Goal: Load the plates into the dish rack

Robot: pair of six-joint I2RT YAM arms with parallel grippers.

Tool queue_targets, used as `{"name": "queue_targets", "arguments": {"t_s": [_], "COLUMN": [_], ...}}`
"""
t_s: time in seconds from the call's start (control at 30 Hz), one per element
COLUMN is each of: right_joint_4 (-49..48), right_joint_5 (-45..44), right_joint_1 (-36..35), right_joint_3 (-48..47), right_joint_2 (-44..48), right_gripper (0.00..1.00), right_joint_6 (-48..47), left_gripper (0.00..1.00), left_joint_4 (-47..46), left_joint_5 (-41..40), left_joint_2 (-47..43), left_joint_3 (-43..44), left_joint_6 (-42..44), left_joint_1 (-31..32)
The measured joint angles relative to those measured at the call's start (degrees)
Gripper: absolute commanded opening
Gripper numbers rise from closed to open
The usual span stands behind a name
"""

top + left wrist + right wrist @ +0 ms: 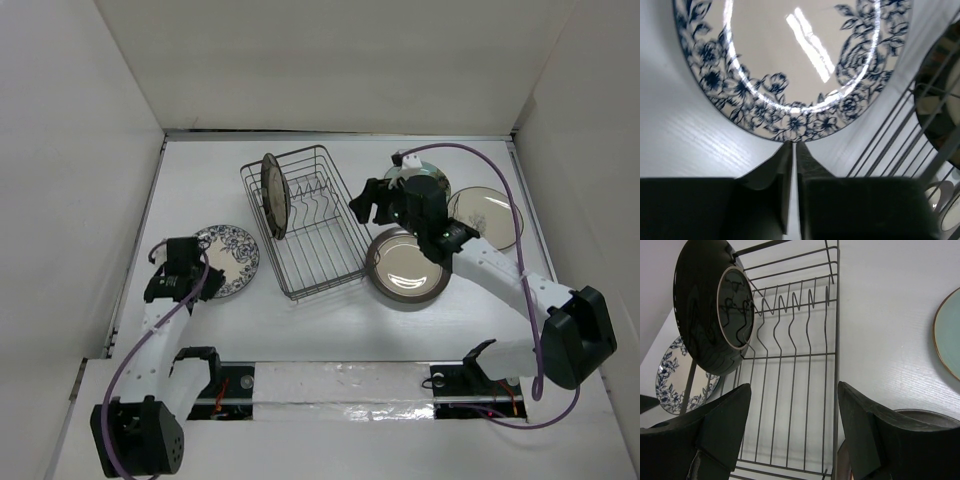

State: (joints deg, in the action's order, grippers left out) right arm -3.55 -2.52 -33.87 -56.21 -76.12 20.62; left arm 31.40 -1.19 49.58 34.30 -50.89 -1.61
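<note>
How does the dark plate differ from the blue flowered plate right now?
The dark plate stands on edge inside the dish rack; the blue flowered plate lies flat on the table, left of the rack. The dark plate is nearly black; the blue flowered plate is white with a blue pattern. Both are round.

No legible text, labels or numbers anywhere.
</note>
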Motion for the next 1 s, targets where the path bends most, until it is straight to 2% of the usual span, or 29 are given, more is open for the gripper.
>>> {"name": "queue_targets", "arguments": {"t_s": [0.03,0.07,0.13,0.17,0.27,0.43,0.7,1.0], "right_joint_4": [0.0,-0.02,-0.04,-0.04,-0.11,-0.28,-0.57,-0.83], "right_joint_5": [0.24,0.46,1.25,1.75,3.23,5.77,8.41,9.44], "right_joint_1": [0.11,0.26,0.68,0.92,1.92,4.11,5.7,6.6], "right_joint_3": [0.0,0.0,0.0,0.0,0.0,0.22,1.09,1.31], "right_joint_2": [0.0,0.0,0.0,0.0,0.0,0.44,3.63,3.85], "right_gripper": [0.76,0.76,0.76,0.76,0.76,0.76,0.76,0.75], "right_joint_6": [0.02,0.07,0.13,0.15,0.15,0.2,0.59,0.79], "left_gripper": [0.16,0.28,0.47,0.64,0.78,0.79,0.76,0.68], "left_joint_4": [0.7,1.11,0.96,0.79,0.92,0.35,-6.62,-14.75], "left_joint_5": [0.17,0.66,1.86,2.21,1.95,0.22,-1.64,-1.7], "left_joint_2": [-0.85,-1.79,-4.2,-5.79,-11.8,-17.51,-9.68,-7.21], "left_joint_3": [-1.38,-2.75,-5.7,-7.23,-10.73,-12.11,-15.82,-19.5], "left_joint_6": [-1.27,-2.97,-6.47,-8.5,-13.68,-20.55,-25.97,-28.48], "left_joint_1": [0.0,0.0,0.0,0.02,0.11,0.11,0.11,0.11]}}
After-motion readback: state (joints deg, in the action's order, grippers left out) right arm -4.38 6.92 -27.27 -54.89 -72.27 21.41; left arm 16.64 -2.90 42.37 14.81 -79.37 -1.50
